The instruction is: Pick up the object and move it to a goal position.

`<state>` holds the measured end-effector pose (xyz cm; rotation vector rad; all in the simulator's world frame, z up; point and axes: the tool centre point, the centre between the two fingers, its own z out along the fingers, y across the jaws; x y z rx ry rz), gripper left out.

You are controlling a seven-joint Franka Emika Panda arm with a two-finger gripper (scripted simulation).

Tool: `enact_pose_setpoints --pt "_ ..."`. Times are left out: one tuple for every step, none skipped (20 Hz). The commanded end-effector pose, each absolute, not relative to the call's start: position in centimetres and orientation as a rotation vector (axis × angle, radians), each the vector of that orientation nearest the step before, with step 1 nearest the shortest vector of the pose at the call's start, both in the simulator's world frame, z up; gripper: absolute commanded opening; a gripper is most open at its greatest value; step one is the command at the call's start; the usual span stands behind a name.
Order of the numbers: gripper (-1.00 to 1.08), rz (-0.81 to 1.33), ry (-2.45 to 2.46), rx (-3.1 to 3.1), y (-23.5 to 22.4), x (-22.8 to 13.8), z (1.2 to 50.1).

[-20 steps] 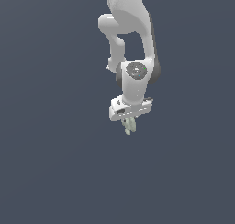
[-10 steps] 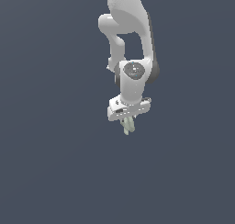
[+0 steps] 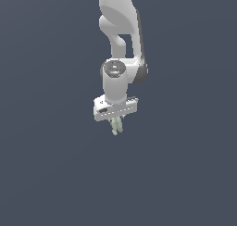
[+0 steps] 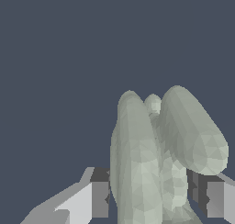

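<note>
We see the arm (image 3: 121, 40) as smooth, glossy white segments with rounded joints and a dark band along one edge, hanging down against a flat slate-blue background. At its lower end sits the blocky white hand, and below that the gripper (image 3: 115, 126).

The object (image 3: 115, 126) is a small, pale greenish-white thing, elongated and lumpy. In the exterior view it hangs straight down from the underside of the hand, near the middle of the scene, with only plain background below and around it. There it is just a thin sliver, and the fingers cannot be made out apart from it.

The wrist view gives us what the exterior one cannot. Here the object (image 4: 156, 159) fills much of the picture and shows a faceted, matte surface made of several rounded lobes: one long, upright lobe, a fatter one angled outward beside it, and a smaller knob between their tips. Grey and dark finger pads (image 4: 100, 198) sit against it on both sides, so the jaws are closed on the object and hold it.

The exterior view alone shows the lower part of the arm above.
</note>
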<state>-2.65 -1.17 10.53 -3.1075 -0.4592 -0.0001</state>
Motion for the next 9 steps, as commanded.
enact_pose_setpoints --pt "-1.0 -0.001 -0.46 -3.107 -2.9 -2.7 10.8" --pt "-1.0 -0.001 -0.46 -3.107 -3.5 -2.7 10.8" --pt "-1.0 -0.001 -0.46 -3.107 -3.9 -2.6 10.9" --pt "-1.0 -0.001 -0.46 -3.107 -4.3 -2.6 11.0" --pt "-1.0 -0.001 -0.46 -3.107 -4.6 -2.6 11.0" --pt "-1.0 -0.001 -0.46 -3.107 -4.9 -2.6 11.0" --pt "-1.0 -0.001 -0.46 -3.107 -5.1 -2.6 11.1" --pt "-1.0 -0.001 -0.46 -3.107 -5.2 -2.5 11.1" --pt "-1.0 -0.001 -0.46 -3.107 -5.2 -2.5 11.1"
